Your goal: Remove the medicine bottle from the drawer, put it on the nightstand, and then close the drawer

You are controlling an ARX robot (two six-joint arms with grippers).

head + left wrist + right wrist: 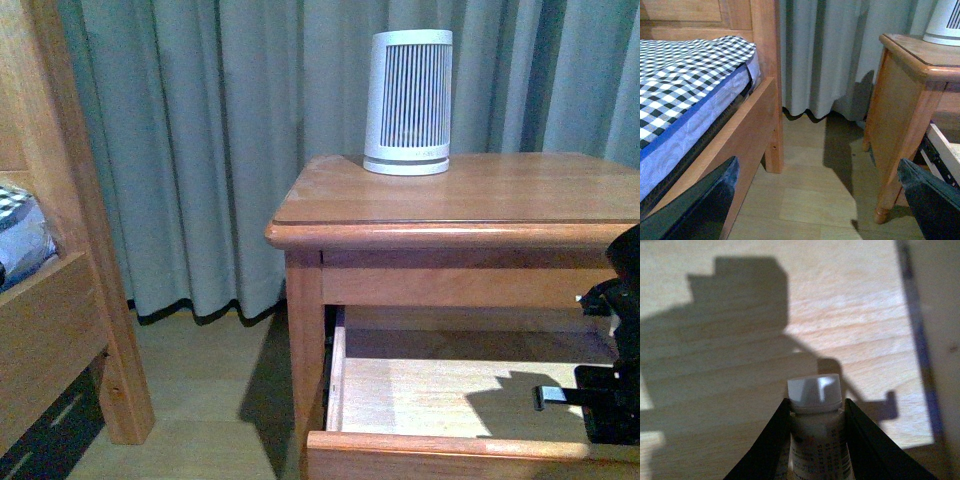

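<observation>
Inside the open drawer (336,380) of the nightstand (480,200), the right gripper (816,402) has its jaws clamped on the bottle (815,440). The bottle's white cap projects past the fingertips, over the light wood drawer floor. Above the room floor, between the bed (740,145) and the nightstand, the left gripper (815,200) hangs with jaws spread wide and empty.

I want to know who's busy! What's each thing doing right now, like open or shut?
drawer: open.
medicine bottle: gripped, over the drawer floor.
right pincer: shut on the medicine bottle.
left pincer: open, empty.
ribbed device: upright on the nightstand.
</observation>
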